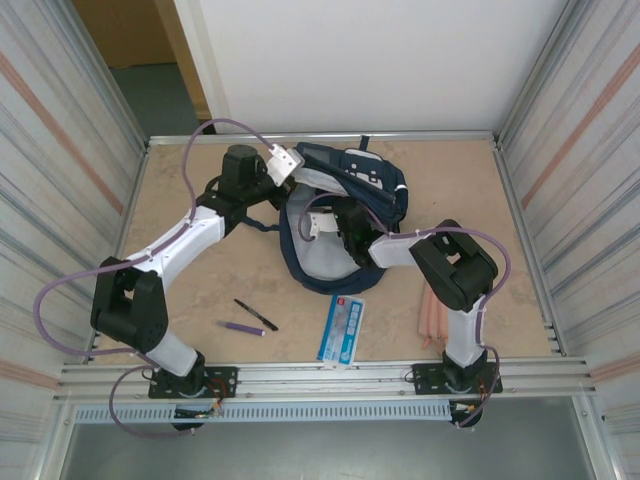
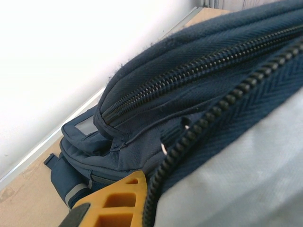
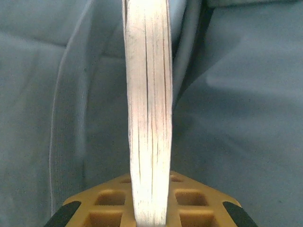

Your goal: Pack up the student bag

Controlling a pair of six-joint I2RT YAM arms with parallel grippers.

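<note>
Low in the overhead frame, a black pen (image 1: pixel 256 315), a blue booklet (image 1: pixel 341 328) and a pink case (image 1: pixel 430 318) lie on the surface (image 1: pixel 470 200). At centre the backpack (image 1: pixel 385 185) lies open, the right pincer (image 3: pixel 149 182) clamped on a white book (image 3: pixel 147 94) inside its grey lining. At the upper left of the bag, the left pincer (image 1: pixel 292 168) is closed on the zipper rim. This looks like the book-loading step; next the right jaws need to part and back out without snagging.

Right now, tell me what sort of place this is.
Likely a robot test cell: ribbed metal walls box in the table, two arms are bolted to a rail at its near edge, and a backpack and pens are laid out.
</note>
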